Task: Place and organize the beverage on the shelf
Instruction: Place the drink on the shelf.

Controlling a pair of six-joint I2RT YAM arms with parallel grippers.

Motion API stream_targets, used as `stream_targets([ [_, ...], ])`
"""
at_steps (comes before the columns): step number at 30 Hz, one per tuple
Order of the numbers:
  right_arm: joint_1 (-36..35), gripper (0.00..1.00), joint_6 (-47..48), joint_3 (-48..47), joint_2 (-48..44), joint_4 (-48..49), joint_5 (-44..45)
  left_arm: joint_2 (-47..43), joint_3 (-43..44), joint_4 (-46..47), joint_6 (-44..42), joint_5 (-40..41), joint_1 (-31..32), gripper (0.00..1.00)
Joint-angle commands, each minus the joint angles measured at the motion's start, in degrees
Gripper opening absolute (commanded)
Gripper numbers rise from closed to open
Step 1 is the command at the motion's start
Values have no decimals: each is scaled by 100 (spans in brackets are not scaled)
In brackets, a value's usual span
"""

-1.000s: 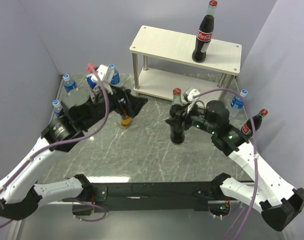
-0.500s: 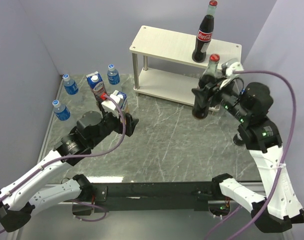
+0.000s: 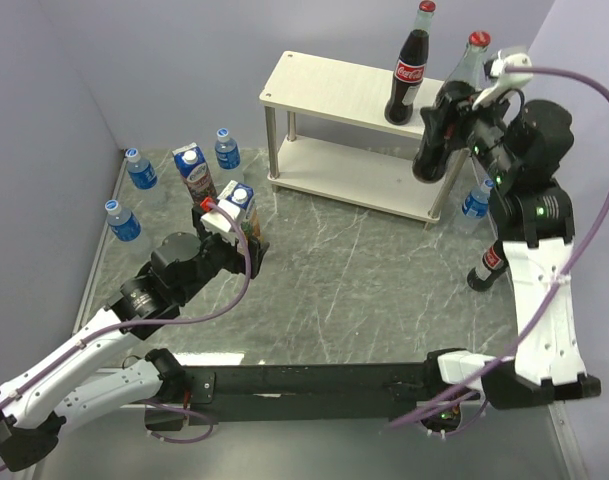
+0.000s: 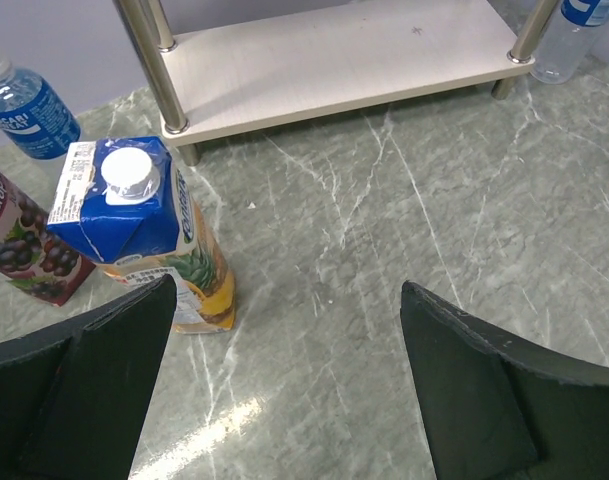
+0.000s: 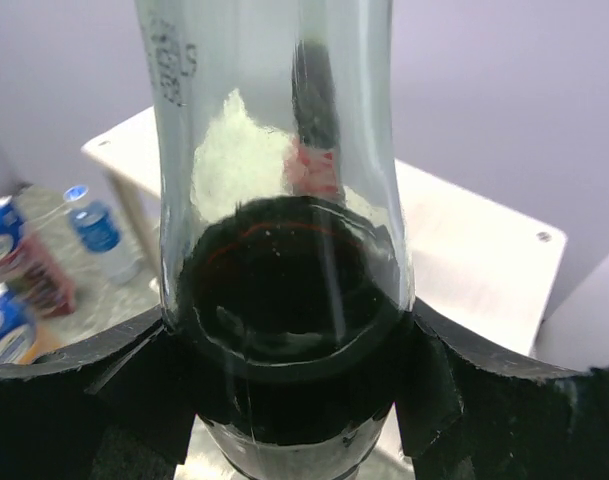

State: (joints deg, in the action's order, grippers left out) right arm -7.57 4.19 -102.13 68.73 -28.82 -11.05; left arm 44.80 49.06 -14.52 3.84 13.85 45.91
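My right gripper (image 3: 446,118) is shut on a dark, red-capped Coca-Cola bottle (image 3: 454,95), which hangs tilted in the air over the right end of the shelf (image 3: 324,85). In the right wrist view that bottle (image 5: 284,290) fills the frame between the black fingers (image 5: 134,390). Another Coca-Cola bottle (image 3: 408,72) stands on the top board. A third Coca-Cola bottle (image 3: 489,262) stands on the table at the right. My left gripper (image 3: 242,247) is open and empty, just near of the pineapple carton (image 4: 134,215), which stands beside the grape carton (image 3: 193,172).
Small water bottles stand at the far left (image 3: 140,168), left edge (image 3: 121,220), behind the cartons (image 3: 227,148) and by the shelf's right leg (image 3: 474,200). The shelf's lower board (image 4: 334,50) is bare. Purple walls close the left, back and right.
The right gripper has carried its Coca-Cola bottle up and to the right, from above the table to above the shelf's right end. The left gripper has come down beside the cartons.
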Motion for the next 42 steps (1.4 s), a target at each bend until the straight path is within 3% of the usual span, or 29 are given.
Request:
stream_targets([
  [1,229,0,-67,-1018,228,1599,173,-129,-10,134,-102,171,32,99],
  [21,731,0,-410,-2478,1819,2029,243,-68,25,-7,-155,312,32,100],
  [42,731,0,-410,-2602,2426,2442,376,-24,34,-50,-181,356,32,99],
])
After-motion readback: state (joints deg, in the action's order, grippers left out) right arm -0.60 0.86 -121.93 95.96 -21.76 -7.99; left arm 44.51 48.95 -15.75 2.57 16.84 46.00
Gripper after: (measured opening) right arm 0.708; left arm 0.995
